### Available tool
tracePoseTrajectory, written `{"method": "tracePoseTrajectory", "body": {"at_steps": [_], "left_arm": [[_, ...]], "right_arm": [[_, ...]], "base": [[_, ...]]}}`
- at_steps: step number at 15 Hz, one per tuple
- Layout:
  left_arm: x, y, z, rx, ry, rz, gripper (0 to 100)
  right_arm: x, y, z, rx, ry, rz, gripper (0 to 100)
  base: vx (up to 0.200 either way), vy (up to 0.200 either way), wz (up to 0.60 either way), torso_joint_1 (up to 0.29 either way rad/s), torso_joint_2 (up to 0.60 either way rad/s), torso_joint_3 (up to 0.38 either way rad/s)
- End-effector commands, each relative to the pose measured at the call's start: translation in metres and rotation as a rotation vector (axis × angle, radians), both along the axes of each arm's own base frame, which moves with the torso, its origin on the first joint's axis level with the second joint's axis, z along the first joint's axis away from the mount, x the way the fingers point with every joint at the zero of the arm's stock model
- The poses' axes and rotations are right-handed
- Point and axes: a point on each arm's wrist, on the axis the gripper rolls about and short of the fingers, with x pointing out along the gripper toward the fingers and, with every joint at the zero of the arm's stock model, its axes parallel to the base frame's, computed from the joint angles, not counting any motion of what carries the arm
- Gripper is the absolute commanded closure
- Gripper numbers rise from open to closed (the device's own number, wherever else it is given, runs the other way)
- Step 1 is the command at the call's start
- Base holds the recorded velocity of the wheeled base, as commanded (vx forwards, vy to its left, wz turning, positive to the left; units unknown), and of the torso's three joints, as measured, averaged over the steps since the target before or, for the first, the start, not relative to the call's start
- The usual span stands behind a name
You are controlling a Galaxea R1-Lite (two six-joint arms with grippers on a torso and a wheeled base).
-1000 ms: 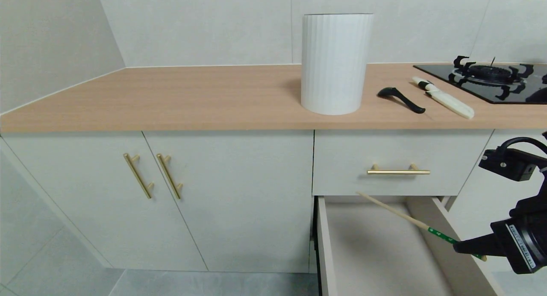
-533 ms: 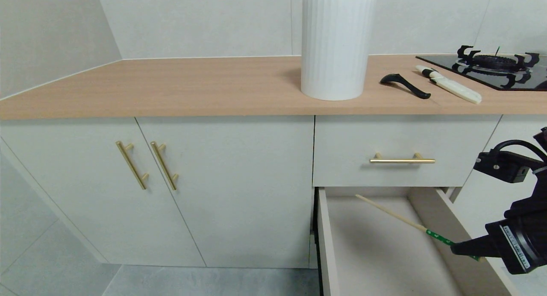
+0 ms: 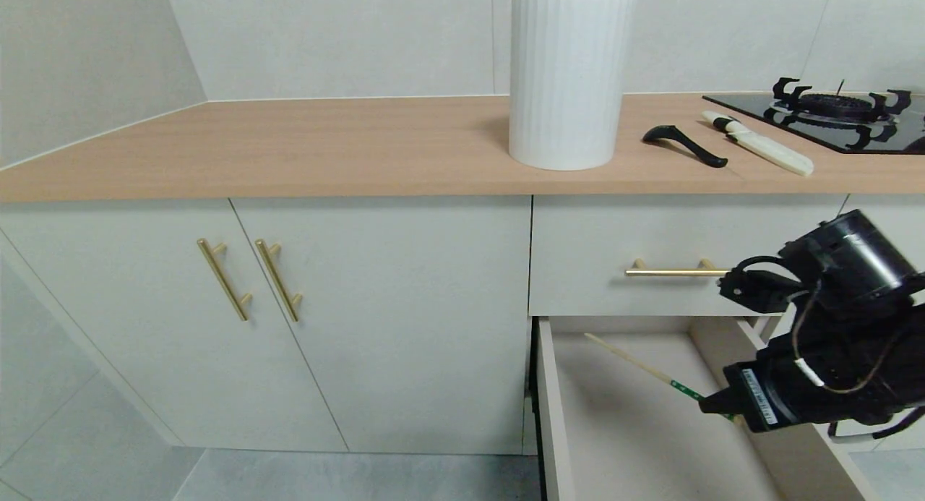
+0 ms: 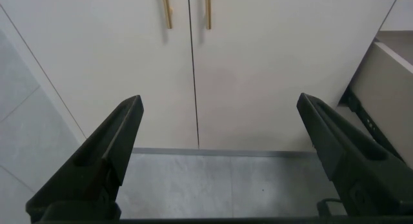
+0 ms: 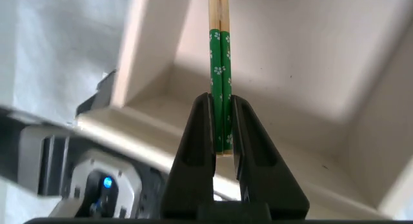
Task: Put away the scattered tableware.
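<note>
Swung left over the open drawer (image 3: pixel 547 408), your right gripper (image 3: pixel 713 408) clamps the chopsticks (image 3: pixel 636 364); your left gripper (image 4: pixel 219 106) hangs spread wide.

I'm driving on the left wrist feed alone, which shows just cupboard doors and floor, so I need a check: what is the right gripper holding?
Observer: The right gripper is shut on a pair of wooden chopsticks with green patterned ends.
Operator: Where are they relative to the drawer?
Observer: In the head view their bare tips point into the open pale lower drawer; whether they touch its floor I cannot tell.
Operator: Anything left on the counter?
Observer: A black curved utensil and a white knife lie on the wooden countertop, beside a tall white ribbed container.
</note>
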Motion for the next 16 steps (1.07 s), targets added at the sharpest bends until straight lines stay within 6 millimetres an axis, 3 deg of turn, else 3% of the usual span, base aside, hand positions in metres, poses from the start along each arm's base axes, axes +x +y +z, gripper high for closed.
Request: {"method": "tracePoseTrajectory", "body": {"at_steps": [1,7,12,16], "left_arm": [[0.000,0.000,0.000,0.000,0.000,-0.001,0],[0.000,0.000,0.000,0.000,0.000,0.001,0],[0.000,0.000,0.000,0.000,0.000,0.001,0],[0.000,0.000,0.000,0.000,0.001,0.001,0]], "right_arm": [[0.029,0.016,-0.048,-0.054,0.138,-0.041,100],[0.063,0.032,-0.105,-0.159,0.128,-0.189,100],[0.065,0.037,-0.129,-0.174,0.143,-0.175,100],[0.062,0.037,-0.129,-0.110,0.044,-0.173,100]], "base": [[0.000,0.000,0.00,0.000,0.00,0.000],[0.000,0.000,0.00,0.000,0.00,0.000],[0.000,0.000,0.00,0.000,0.00,0.000],[0.000,0.000,0.00,0.000,0.00,0.000]]}}
